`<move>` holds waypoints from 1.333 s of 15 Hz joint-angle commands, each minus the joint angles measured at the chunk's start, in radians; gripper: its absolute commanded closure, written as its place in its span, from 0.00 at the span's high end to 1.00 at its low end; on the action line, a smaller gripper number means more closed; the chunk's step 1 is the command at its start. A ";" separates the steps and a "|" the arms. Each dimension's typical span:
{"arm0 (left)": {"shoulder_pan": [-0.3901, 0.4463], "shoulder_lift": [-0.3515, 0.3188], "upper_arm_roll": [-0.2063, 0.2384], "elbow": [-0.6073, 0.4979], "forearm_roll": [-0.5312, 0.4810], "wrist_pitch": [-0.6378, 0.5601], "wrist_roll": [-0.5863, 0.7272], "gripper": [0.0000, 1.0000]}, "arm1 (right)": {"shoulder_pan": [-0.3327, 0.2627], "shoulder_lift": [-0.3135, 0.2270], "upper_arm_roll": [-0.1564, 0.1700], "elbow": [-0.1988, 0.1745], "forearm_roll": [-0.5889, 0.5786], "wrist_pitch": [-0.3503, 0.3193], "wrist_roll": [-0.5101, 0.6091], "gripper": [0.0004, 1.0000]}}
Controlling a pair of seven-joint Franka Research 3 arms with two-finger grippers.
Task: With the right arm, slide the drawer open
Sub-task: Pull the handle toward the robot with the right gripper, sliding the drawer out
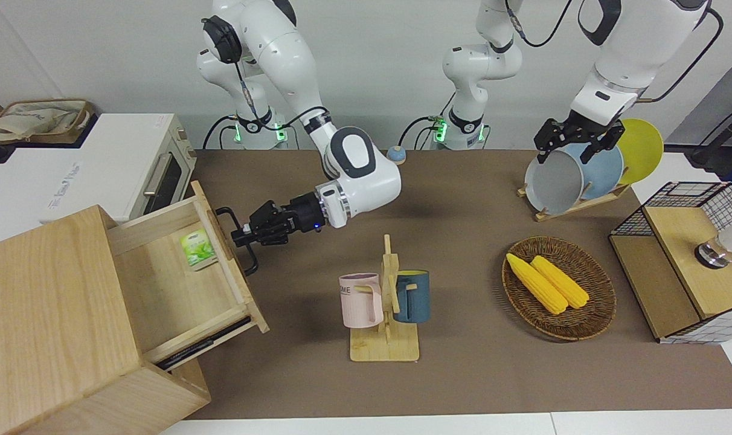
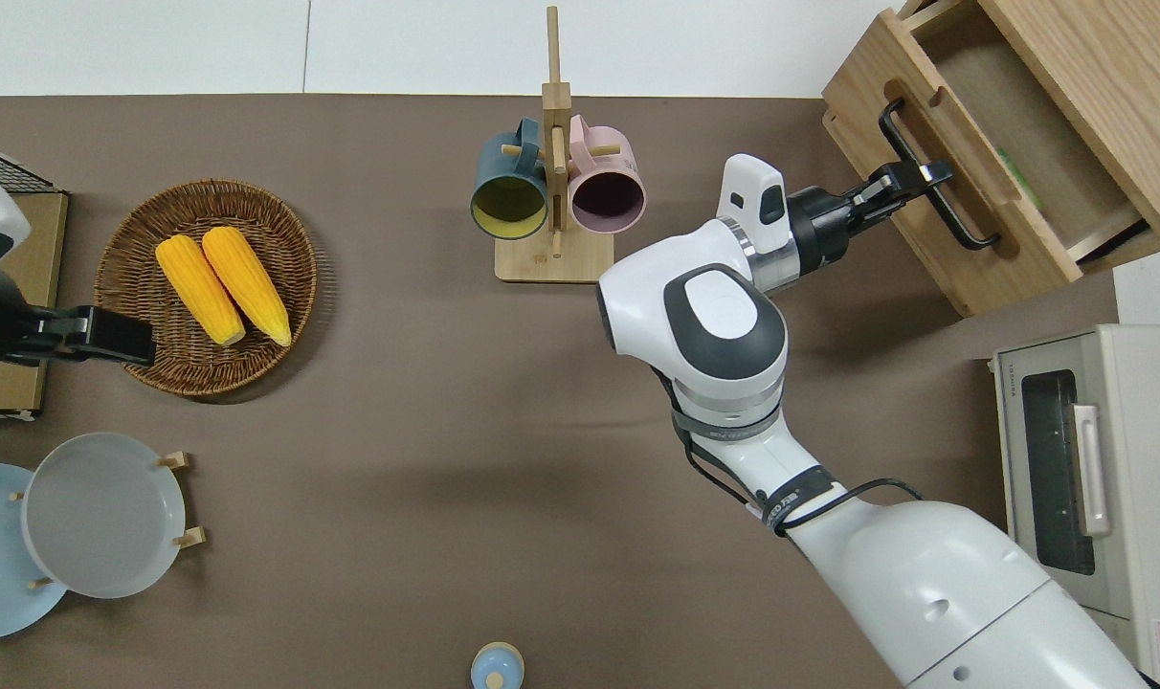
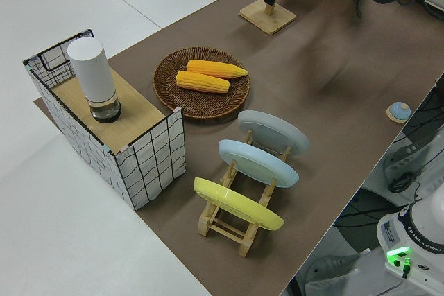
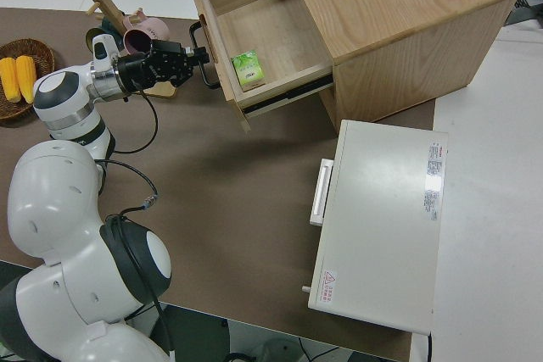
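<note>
We are gripping the black bar handle (image 1: 240, 238) with our right gripper (image 1: 243, 234), its fingers clenched on the bar. The drawer (image 1: 179, 278) is standing pulled well out of the big pale wooden box (image 1: 52, 326) at the right arm's end of the table, farther from us than the white toaster oven (image 1: 109, 166). A small green packet (image 1: 197, 249) is lying on the drawer's floor. The mug rack (image 1: 385, 302) is sitting near the drawer's front, toward the table's middle. Our left arm is parked; its fingers stand wide open.
</note>
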 commanded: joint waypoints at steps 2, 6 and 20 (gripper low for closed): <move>0.004 0.011 -0.006 0.024 0.017 -0.020 0.010 0.99 | 0.067 -0.012 -0.007 0.016 0.030 -0.031 -0.026 0.00; 0.004 0.011 -0.006 0.026 0.017 -0.020 0.010 0.99 | 0.112 -0.010 -0.012 0.030 0.044 -0.060 -0.049 0.00; 0.004 0.011 -0.006 0.026 0.017 -0.020 0.010 0.99 | 0.129 -0.009 -0.021 0.031 0.053 -0.071 -0.036 0.98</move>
